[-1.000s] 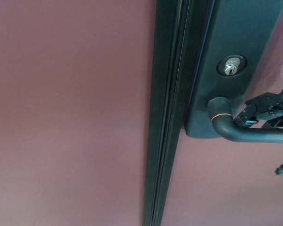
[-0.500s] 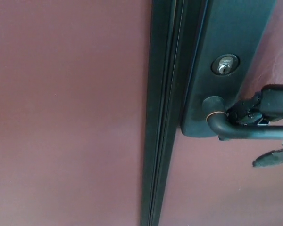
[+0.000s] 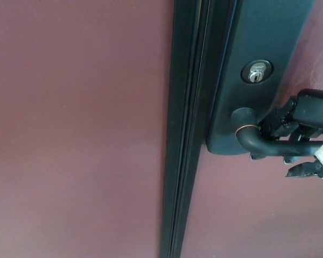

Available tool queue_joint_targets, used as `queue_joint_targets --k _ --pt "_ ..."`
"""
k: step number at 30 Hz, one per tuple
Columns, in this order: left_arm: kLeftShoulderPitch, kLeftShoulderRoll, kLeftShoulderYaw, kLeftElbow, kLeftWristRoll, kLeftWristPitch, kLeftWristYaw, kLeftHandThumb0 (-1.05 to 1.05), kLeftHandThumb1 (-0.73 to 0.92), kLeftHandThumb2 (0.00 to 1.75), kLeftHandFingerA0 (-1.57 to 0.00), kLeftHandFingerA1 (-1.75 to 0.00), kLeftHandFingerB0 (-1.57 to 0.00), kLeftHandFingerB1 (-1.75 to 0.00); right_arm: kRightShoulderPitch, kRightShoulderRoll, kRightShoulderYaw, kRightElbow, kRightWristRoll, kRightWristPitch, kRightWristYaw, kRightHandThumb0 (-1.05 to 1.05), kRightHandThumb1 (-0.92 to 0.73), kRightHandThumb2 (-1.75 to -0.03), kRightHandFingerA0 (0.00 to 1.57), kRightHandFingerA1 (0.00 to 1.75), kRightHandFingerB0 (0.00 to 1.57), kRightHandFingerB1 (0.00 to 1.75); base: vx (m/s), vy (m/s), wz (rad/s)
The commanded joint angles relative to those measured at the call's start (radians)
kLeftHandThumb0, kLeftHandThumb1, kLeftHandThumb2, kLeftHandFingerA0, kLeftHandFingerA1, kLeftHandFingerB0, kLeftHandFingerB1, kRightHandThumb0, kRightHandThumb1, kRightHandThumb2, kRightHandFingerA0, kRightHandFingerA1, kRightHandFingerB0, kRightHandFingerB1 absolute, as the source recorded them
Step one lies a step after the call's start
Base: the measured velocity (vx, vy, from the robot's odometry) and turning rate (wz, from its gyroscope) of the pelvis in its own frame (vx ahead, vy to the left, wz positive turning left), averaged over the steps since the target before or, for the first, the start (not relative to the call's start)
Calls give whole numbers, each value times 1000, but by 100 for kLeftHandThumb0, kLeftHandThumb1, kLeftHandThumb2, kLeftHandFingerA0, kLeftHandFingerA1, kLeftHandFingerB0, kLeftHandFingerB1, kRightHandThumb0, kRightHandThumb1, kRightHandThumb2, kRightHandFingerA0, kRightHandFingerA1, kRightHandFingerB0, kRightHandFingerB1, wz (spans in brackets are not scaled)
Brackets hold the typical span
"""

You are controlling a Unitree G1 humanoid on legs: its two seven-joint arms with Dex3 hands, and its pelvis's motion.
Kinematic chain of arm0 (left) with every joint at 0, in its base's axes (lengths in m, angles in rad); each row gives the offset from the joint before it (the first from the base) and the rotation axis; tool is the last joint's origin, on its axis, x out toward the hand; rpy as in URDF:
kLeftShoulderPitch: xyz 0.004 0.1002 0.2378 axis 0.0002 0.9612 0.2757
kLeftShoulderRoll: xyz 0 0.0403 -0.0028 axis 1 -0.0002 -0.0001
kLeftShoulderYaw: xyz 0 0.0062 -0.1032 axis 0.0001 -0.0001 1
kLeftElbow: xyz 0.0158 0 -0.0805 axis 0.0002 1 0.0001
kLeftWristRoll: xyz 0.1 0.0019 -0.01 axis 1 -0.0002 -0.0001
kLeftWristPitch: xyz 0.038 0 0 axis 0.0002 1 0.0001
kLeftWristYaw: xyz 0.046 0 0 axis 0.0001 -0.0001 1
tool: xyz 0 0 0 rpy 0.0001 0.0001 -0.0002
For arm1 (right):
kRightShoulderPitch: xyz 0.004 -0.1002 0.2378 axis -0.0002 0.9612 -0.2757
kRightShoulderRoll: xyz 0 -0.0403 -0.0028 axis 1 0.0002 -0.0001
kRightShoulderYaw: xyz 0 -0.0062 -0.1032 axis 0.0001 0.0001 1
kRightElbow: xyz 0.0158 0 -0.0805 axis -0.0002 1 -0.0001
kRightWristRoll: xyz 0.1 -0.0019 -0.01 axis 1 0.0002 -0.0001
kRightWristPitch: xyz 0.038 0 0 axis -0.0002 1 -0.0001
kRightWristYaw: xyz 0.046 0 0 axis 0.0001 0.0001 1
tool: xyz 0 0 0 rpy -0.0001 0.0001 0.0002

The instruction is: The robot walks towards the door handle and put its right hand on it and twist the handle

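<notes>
- Door (image 3: 75, 134): maroon, flat, filling the left half of the head view from top edge to bottom edge.
- Frame (image 3: 185, 129): a dark, grooved vertical strip running top to bottom just right of centre, leaning slightly, between the left maroon panel and the plate.
- Plate (image 3: 253, 43): a dark metal backplate against the right side of the frame, running down from the top edge and ending in a rounded lower corner beside the handle's root.
- Keyhole (image 3: 255, 72): a silver cylinder in a dark ring, set in the plate above the handle.
- Handle (image 3: 250, 137): a dark lever with a thin copper-coloured ring at its bend, rooted at the plate's lower end and reaching right towards the picture's right edge, roughly level.
- Right hand (image 3: 299, 137): black, coming in from the right edge; one thick finger lies over the top of the lever, other parts show below it, so the hand is still partly open around the handle near its bend. A pale patch shows at the right edge by the lower finger.
- Left hand: out of sight.
</notes>
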Motion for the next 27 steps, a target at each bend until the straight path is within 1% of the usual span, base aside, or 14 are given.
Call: queue_joint_targets --k 1,5,8,9,10,12,13,14,15,16,17,20,26,27 --pt "3 1 4 -1 -3 -2 -10 -29 55 57 -66 -49 -55 -41 48 31 -31 5 2 -17 -9 -5 -52 -55 101 65 71 50 0 0 0" --pt "7 -2 -1 7 4 1 -1 -28 56 57 -67 -49 -55 -41 62 48 -50 -6 -1 -8 2 -6 -52 -55 101 66 71 50 0 0 0" --pt "8 1 1 4 1 -2 -6 -28 56 57 -67 -49 -55 -41 64 57 -64 -10 2 -6 8 -11 -53 -56 102 68 66 49 0 0 0" --pt "7 1 1 4 1 -2 -9 -28 56 57 -67 -49 -55 -41 67 57 -71 -11 5 -6 13 -12 -55 -56 99 67 62 46 0 0 0" --pt "8 1 0 3 2 -3 -9 -28 56 57 -67 -49 -55 -41 58 44 -74 -16 15 1 43 -33 -56 -57 39 40 31 34 0 0 0" --pt "8 1 0 3 2 -3 -9 -28 56 57 -67 -49 -55 -41 54 40 -77 -19 16 4 60 -33 -56 -57 39 40 31 34 0 0 0" --pt "10 1 -2 0 3 -5 -8 -28 56 57 -68 -50 -54 -41 21 11 -80 -26 37 30 117 -64 -44 -72 6 33 12 35 0 0 0" --pt "11 1 -3 -2 4 -8 -7 -28 56 57 -68 -50 -54 -41 -13 -16 -90 -40 58 61 168 -67 -44 -76 6 26 11 31 0 0 0" --pt "11 1 -1 -1 2 -7 -11 -28 56 57 -68 -50 -54 -41 -28 -30 -105 -57 68 79 182 -71 -45 -79 4 23 11 31 0 0 0" --pt "11 1 0 -1 0 -6 -12 -27 56 57 -68 -49 -54 -41 -36 -35 -109 -62 71 86 187 -78 -56 -61 0 21 10 25 0 0 0" --pt "12 1 1 0 0 -5 -12 -28 56 57 -68 -50 -54 -41 -40 -36 -113 -65 74 86 188 -74 -45 -80 4 22 11 31 0 0 0" --pt "7 3 -2 2 3 -1 -12 -28 56 57 -67 -48 -54 -41 -40 -62 -174 -86 80 46 180 -79 -48 -84 5 20 10 28 0 0 0" --pt "8 2 -1 3 2 -2 -13 -28 56 57 -67 -48 -55 -41 -48 -71 -225 -89 101 55 191 -79 -48 -87 3 19 7 26 0 0 0" --pt "16 4 0 4 3 -7 -11 -28 56 57 -67 -48 -55 -41 -56 -77 -252 -79 105 26 186 -86 -53 -69 4 19 10 23 0 0 0"
